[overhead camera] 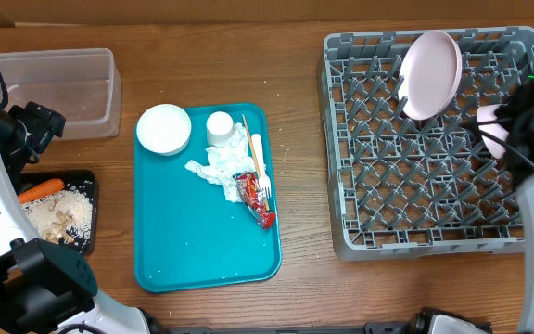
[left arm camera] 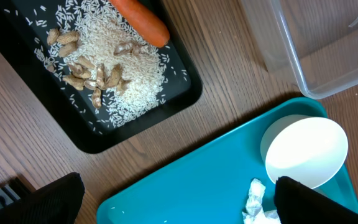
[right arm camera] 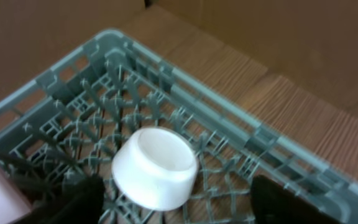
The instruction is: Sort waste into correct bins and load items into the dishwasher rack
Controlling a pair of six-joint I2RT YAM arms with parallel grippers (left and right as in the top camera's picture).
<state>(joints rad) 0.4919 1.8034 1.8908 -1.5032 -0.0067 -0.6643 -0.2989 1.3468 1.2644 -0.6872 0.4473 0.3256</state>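
The grey dishwasher rack (overhead camera: 425, 153) holds a pale pink plate (overhead camera: 431, 74) standing on edge at its back. A small white bowl (right arm camera: 155, 167) lies upside down on the rack floor (right arm camera: 185, 93). My right gripper (right arm camera: 182, 202) is open above it, with both fingers clear of the bowl (overhead camera: 489, 130). On the teal tray (overhead camera: 207, 246) sit a white bowl (overhead camera: 163, 128), a cup (overhead camera: 220, 127), a crumpled napkin (overhead camera: 219, 167), a red wrapper (overhead camera: 256, 199), a fork (overhead camera: 260, 167) and a wooden stick (overhead camera: 251, 148). My left gripper (left arm camera: 179, 205) hangs open and empty to the left of the teal tray.
A black tray (left arm camera: 179, 93) at the left holds grainy food scraps (left arm camera: 104, 74) and a carrot (left arm camera: 140, 22). A clear tub (overhead camera: 63, 88) stands behind it. Bare wood separates the teal tray from the rack.
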